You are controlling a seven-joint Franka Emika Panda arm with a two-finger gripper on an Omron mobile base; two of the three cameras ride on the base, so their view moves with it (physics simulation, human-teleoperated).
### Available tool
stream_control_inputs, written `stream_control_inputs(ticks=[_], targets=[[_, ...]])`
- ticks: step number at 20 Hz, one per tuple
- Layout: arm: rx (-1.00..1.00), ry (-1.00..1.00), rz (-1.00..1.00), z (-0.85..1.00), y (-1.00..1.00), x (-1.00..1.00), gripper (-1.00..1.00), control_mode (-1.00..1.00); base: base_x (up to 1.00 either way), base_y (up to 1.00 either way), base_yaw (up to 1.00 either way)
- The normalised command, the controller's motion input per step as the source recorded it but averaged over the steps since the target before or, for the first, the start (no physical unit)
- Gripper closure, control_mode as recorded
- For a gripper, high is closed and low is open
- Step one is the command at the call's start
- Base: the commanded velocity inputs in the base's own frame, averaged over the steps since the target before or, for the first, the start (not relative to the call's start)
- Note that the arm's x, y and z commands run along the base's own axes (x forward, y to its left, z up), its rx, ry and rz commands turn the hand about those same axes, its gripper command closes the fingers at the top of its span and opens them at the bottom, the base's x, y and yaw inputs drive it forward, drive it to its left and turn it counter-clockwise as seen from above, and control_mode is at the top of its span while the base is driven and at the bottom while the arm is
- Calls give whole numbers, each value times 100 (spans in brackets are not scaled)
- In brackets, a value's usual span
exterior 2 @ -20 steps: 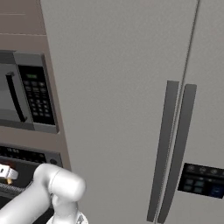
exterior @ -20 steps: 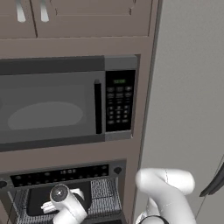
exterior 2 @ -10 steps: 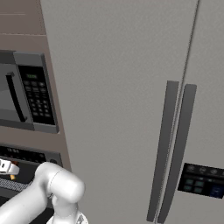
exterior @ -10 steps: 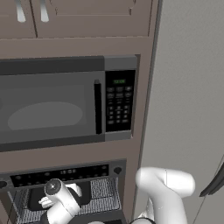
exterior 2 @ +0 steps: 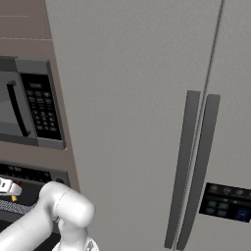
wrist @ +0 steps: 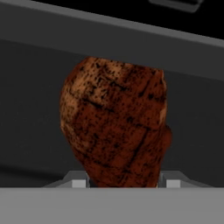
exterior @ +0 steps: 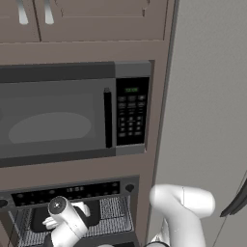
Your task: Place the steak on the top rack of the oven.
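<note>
The steak [wrist: 116, 127], a dark reddish-brown slab, stands on edge in the hand view. My gripper [wrist: 126, 183] is shut on its lower end, with a grey fingertip [wrist: 78, 182] on either side. Behind it lies the dark inside of the oven. In the left base view my white hand [exterior: 65, 219] reaches into the oven cavity [exterior: 38, 217], just below the black control strip [exterior: 67, 194] and over the grey wire top rack [exterior: 113, 214]. The steak itself is hidden there by the hand. In the right base view the hand's white tip [exterior 2: 7, 186] shows at the oven's opening.
A grey microwave [exterior: 58, 118] with a keypad [exterior: 130, 113] sits above the oven. Brown cabinet doors [exterior: 96, 19] are at the top. A tall grey fridge [exterior 2: 147, 98] with two dark handles [exterior 2: 196, 166] stands close on the right.
My hand has shifted a little to the left inside the oven opening, carrying the steak with it. The base and the views have not moved.
</note>
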Motion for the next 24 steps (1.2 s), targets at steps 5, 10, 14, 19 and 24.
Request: stream_control_inputs(ticks=[5, 10, 14, 19, 24], targets=[[0, 0, 0, 6, 0, -4, -100, -100, 0, 0, 0], [0, -1, 0, 34, 0, -24, -100, -100, 0, 0, 0], [0, -5, 0, 52, 0, -41, -100, -100, 0, 0, 0], [0, -2, 0, 68, 0, -65, -100, -100, 0, 0, 0], [7, -6, 0, 99, -8, -62, -100, -100, 0, 0, 0]])
